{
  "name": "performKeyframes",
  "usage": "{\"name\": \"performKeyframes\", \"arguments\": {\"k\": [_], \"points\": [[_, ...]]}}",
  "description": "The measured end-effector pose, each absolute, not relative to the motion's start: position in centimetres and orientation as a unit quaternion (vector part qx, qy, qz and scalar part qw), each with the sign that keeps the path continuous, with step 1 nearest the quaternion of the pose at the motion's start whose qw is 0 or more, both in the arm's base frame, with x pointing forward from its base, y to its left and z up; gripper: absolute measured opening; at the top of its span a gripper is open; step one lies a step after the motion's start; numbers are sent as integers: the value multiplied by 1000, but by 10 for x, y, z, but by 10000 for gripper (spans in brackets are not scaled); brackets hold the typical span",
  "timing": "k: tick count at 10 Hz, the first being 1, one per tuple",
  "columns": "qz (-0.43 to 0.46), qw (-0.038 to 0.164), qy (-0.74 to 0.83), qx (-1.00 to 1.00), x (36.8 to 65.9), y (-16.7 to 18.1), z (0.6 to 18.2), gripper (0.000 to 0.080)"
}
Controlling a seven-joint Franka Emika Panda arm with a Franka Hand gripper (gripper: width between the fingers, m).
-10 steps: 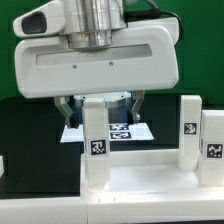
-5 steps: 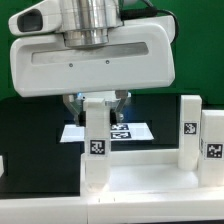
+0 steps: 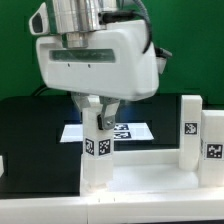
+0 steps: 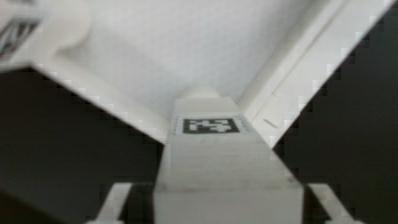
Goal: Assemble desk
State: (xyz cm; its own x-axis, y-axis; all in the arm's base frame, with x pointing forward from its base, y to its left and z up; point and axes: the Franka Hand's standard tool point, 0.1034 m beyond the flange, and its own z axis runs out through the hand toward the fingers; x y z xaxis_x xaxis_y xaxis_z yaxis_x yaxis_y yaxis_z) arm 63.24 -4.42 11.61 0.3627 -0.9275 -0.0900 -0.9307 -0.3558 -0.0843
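Note:
The desk's white tabletop panel (image 3: 150, 178) lies flat at the front. A chunky white leg (image 3: 96, 150) with square tags stands upright on its corner at the exterior view's left. My gripper (image 3: 97, 108) comes straight down over this leg and is shut on its top, with the hand turned at an angle. In the wrist view the leg (image 4: 210, 150) runs between my fingers (image 4: 121, 202), tag facing up, with the gripper (image 4: 217, 208) at its top and the tabletop (image 4: 160, 50) below. Two more legs (image 3: 190, 130) (image 3: 213, 148) stand on the panel at the right.
The marker board (image 3: 128, 131) lies on the black table behind the tabletop panel. A green wall stands at the back. A small white piece (image 3: 3, 165) shows at the exterior view's left edge.
My fingers closed in on the leg. The hand then turned about its vertical axis and the leg turned with it, so that one corner and two tagged faces point at the camera.

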Motion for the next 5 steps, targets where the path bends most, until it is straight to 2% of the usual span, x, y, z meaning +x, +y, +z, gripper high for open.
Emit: {"name": "performKeyframes", "arguments": {"k": [1, 3, 4, 5], "points": [[21, 69, 617, -784, 633, -43, 116, 287], [24, 69, 659, -748, 633, -42, 116, 287], [24, 78, 697, -712, 634, -43, 115, 287], [22, 106, 760, -641, 633, -47, 115, 287]]}}
